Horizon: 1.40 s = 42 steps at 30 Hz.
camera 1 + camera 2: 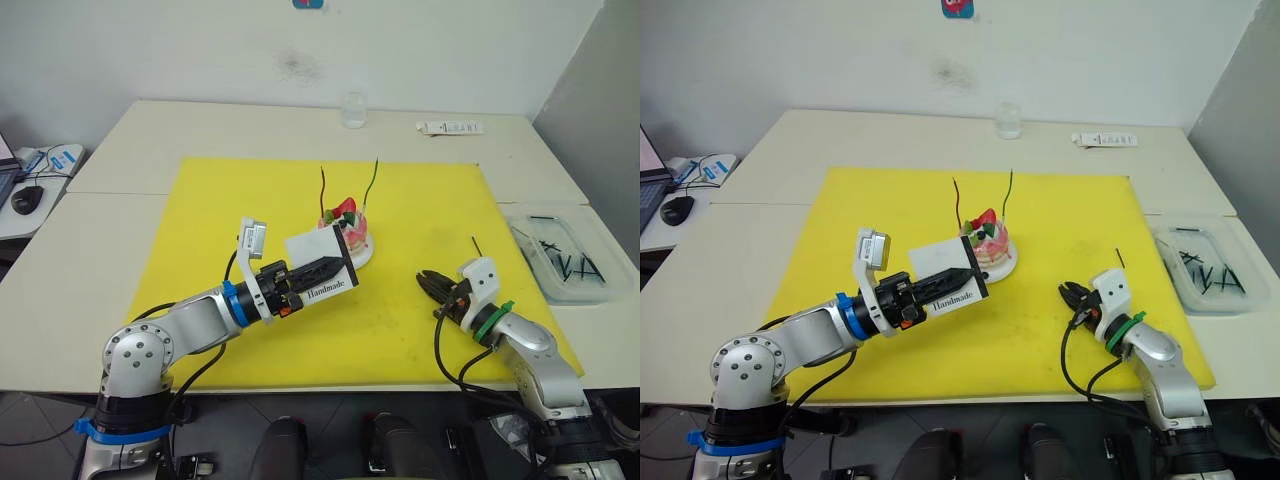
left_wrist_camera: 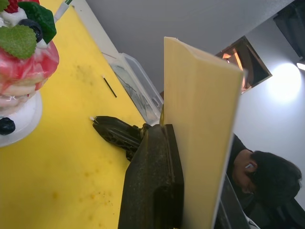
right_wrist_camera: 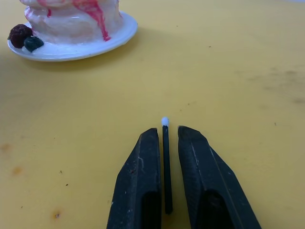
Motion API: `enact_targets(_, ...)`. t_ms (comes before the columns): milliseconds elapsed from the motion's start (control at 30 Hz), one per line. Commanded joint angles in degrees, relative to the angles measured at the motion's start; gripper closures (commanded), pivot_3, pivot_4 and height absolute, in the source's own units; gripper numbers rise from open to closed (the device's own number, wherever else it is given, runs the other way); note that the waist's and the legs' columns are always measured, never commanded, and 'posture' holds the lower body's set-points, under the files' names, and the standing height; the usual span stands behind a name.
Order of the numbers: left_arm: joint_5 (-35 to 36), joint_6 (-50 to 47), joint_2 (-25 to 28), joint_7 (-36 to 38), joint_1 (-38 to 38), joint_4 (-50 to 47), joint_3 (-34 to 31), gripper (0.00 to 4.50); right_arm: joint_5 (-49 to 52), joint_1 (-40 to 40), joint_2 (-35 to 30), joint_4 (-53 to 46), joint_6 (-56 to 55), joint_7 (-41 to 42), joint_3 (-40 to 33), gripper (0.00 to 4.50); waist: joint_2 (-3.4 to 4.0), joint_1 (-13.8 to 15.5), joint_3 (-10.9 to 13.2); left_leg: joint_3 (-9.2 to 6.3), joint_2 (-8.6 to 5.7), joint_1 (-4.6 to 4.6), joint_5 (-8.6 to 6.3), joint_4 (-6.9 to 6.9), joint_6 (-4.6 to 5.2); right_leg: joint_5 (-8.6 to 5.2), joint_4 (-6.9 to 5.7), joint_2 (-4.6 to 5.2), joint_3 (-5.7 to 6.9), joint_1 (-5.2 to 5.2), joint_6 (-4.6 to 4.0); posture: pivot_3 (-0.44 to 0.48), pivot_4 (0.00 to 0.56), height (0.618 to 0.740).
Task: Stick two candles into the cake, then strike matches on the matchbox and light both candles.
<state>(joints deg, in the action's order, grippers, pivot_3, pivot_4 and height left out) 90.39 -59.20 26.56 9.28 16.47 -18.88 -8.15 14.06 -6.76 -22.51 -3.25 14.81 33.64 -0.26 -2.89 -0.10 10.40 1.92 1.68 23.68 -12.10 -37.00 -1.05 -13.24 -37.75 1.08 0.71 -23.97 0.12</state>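
Observation:
The pink cake (image 1: 354,226) sits on its white plate (image 1: 368,256) in the middle of the yellow mat (image 1: 420,200). A red candle (image 1: 323,186) and a green candle (image 1: 372,180) stand upright in it. My left gripper (image 1: 338,266) is shut on the white matchbox (image 1: 318,258), held tilted above the mat just in front of the cake and hiding part of it. To the right of the cake, my right gripper (image 3: 165,138) is low over the mat. Its fingers are still apart on either side of a dark match (image 3: 165,157) whose white tip points toward the cake (image 3: 76,19).
A loose match (image 1: 476,245) lies on the mat behind my right gripper. A clear tray (image 1: 600,290) of dark sticks stands at the right table edge. A glass (image 1: 353,110) and a white remote (image 1: 450,128) are at the back. A person (image 2: 267,183) sits at the near side of the table.

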Motion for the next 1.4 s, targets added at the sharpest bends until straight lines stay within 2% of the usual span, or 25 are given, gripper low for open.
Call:
enact_targets(33, 1.7, 1.2, -0.1, -0.2, 0.2, -2.4, 0.1, 4.50, -1.5, 1.3, -0.3, 2.3, 3.3, -0.2, 1.9, 3.83, -0.01, 0.0, 0.0, 0.00, 0.00, -0.02, 0.00, 0.00, 0.00, 0.00, 0.00, 0.00, 0.00, 0.01, 0.00, 0.000, 0.150, 0.740)
enact_targets(267, 2.1, 2.0, -0.4, -0.8, 0.0, -2.9, 0.8, 4.50, -1.7, 1.6, 0.6, 4.3, 2.0, -0.3, 2.0, 3.83, -0.02, 0.0, 0.0, 0.01, 0.01, -0.74, -0.02, 0.11, -0.02, -0.33, 0.11, 0.07, 0.01, 0.75, -0.55, 0.000, 0.150, 0.740)
enact_targets(1133, 3.4, 3.6, -0.2, -2.3, 0.3, -3.4, 1.6, 4.50, -1.6, 0.8, 2.5, 7.0, -1.0, -0.4, 1.6, 3.83, -0.05, -0.1, 0.0, -0.02, 0.05, -0.77, -0.03, 0.14, -0.03, -0.35, 0.15, 0.07, 0.02, 0.75, -0.57, 0.000, 0.150, 0.740)
enact_targets(1400, 3.6, 3.7, -0.1, -2.4, 0.4, -3.3, 1.4, 4.50, -2.4, 0.7, 2.8, 7.5, -1.4, -0.3, 1.8, 3.83, -0.06, -0.2, 0.0, -0.01, 0.11, -0.76, -0.03, 0.32, -0.04, -0.35, 0.53, 0.06, 0.06, 0.77, -0.57, 0.000, 0.150, 0.740)
